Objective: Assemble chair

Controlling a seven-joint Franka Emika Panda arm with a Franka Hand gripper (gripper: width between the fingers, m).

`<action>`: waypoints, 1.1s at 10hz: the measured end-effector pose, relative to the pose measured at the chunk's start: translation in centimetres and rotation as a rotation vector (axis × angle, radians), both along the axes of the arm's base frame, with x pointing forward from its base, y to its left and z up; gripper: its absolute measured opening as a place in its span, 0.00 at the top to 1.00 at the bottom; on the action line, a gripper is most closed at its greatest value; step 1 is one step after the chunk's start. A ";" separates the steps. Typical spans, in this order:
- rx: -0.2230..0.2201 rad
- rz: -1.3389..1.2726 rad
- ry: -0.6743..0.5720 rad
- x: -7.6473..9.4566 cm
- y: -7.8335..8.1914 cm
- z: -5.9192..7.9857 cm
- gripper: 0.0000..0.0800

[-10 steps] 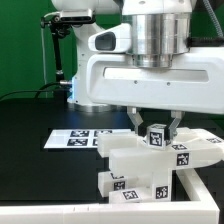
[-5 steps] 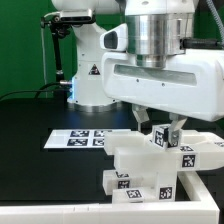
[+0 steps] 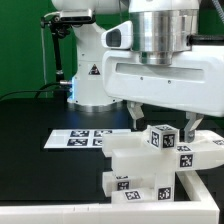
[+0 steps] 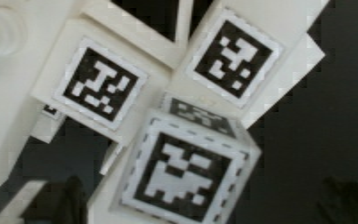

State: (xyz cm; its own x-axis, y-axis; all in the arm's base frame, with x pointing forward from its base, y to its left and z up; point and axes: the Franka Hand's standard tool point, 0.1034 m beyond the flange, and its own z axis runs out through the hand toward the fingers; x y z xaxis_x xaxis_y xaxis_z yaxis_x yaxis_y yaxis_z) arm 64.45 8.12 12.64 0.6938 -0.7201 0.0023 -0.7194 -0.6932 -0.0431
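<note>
The marker board (image 3: 78, 138) lies at nine o'clock from the stacked chair (image 3: 140, 170) blocks. On top of them, the cube-ended post (image 3: 160, 136) stands inside the spread gripper (image 3: 163, 123), apparently untouched. If the post sits loosely, a brushing finger could tip it toward three o'clock.

Black tbl (image 3: 30, 120): marker board (image 3: 82, 138) lies flat; chair pcs (image 3: 140, 165) just beside (toward ext. view's right).
</note>
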 end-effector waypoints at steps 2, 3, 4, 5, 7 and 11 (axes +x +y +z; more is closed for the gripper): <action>-0.007 0.122 -0.002 0.0 -0.2 -0.1 0.19; -0.009 0.170 -0.003 0.0 -0.2 -0.1 0.19; -0.015 0.302 -0.006 0.0 -0.4 -0.1 0.19; -0.019 0.410 -0.006 -0.1 -0.4 -0.2 0.19; -0.027 0.606 -0.015 -0.2 0.5 -0.3 0.19; -0.050 0.832 -0.047 -0.1 0.5 -0.7 0.19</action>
